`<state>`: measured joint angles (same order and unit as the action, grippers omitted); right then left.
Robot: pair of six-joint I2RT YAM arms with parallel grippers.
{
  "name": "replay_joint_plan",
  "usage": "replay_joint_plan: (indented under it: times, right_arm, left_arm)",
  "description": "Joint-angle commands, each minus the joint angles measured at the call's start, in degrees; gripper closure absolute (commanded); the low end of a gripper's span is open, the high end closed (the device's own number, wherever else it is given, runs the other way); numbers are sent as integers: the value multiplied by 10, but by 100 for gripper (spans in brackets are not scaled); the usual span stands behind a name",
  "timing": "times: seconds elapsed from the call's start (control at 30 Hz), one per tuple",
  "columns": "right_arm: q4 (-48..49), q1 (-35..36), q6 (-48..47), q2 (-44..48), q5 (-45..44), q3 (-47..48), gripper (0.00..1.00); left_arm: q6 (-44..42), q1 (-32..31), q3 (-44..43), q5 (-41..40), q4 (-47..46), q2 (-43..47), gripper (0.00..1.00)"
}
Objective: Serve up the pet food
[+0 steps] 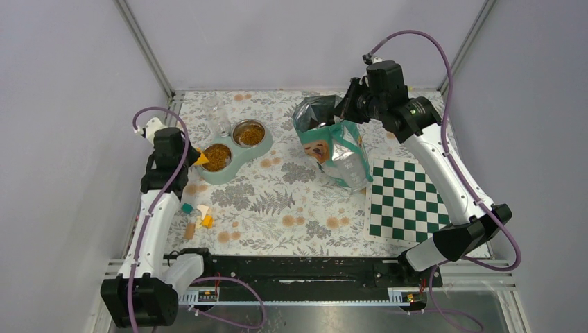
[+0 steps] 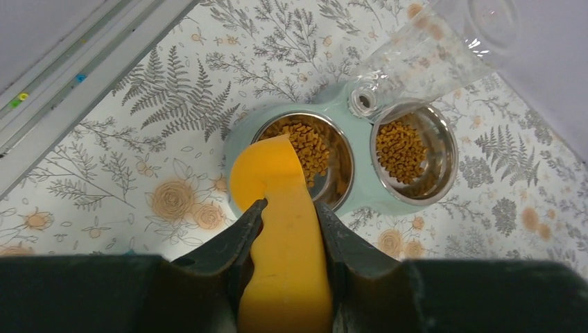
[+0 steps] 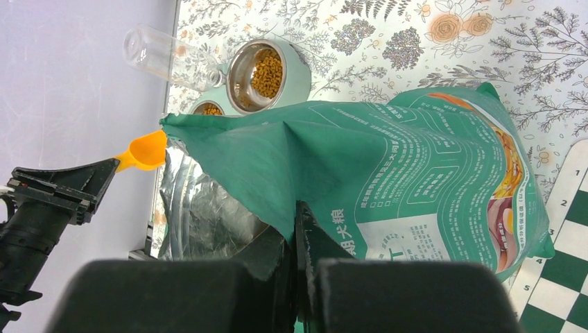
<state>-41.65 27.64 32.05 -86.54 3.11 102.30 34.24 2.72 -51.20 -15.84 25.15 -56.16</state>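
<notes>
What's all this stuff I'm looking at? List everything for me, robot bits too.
tablecloth: one, white floral, covers table.
feeder: one, pale green, two steel bowls, back left.
pet food: brown, in both bowls.
bottle: one, clear, tilted at the feeder.
scoop: one, orange, by the nearer bowl.
bag: one, green, open, back centre.
checkerboard: one, green-white, right.
blocks: few, mixed colours, near left.
arms: two, white-black; left end effector grips scoop, right end effector grips bag.

Green-and-white chequered mat [image 1: 408, 201] at the right of a floral tablecloth [image 1: 277, 201], small coloured blocks [image 1: 205, 220] near its left edge
</notes>
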Motion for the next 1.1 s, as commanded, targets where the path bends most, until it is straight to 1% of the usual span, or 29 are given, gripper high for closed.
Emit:
replay_joint_plan:
  times: [0.0,0.03,0.17,0.27,0.37,0.5,0.57,0.63,0.8,0.9,0.97,1.03,1.07]
  right_arm:
    - [52,-6,5,23,17,4,100]
    - [52,-7,3,23,20,5,100]
    - [50,-7,-5,30,32,13,100]
    - [39,-7,-10,31,38,27,100]
    - [27,-7,-16,31,45,37,100]
    - [21,-7,-17,31,54,40,100]
    - [19,-7,-16,30,59,39,100]
    - [19,-7,-13,28,67,38,100]
    - [19,-7,-10,24,80,34,100]
    - [19,-7,-9,22,81,30,100]
    - [20,-7,-7,22,80,26,100]
    - [20,-7,-7,23,78,22,100]
    - [20,-7,-6,23,77,20,100]
  left_arm:
    - [-31,-3,-53,-18,23,5,100]
    - [-39,-3,-62,3,26,7,100]
    - [-69,-3,-102,144,60,5,100]
    - [-52,-3,-100,264,77,13,100]
    - [12,-3,-51,369,56,33,100]
    - [124,-3,63,474,-29,71,100]
    - [147,-3,113,493,-56,87,100]
    - [146,-3,147,514,-61,89,100]
    - [97,-3,200,572,-58,53,99]
    - [66,-5,216,560,-23,39,92]
    - [46,-4,218,522,13,34,85]
    - [48,-5,224,488,30,24,80]
    - [55,-4,225,482,32,18,74]
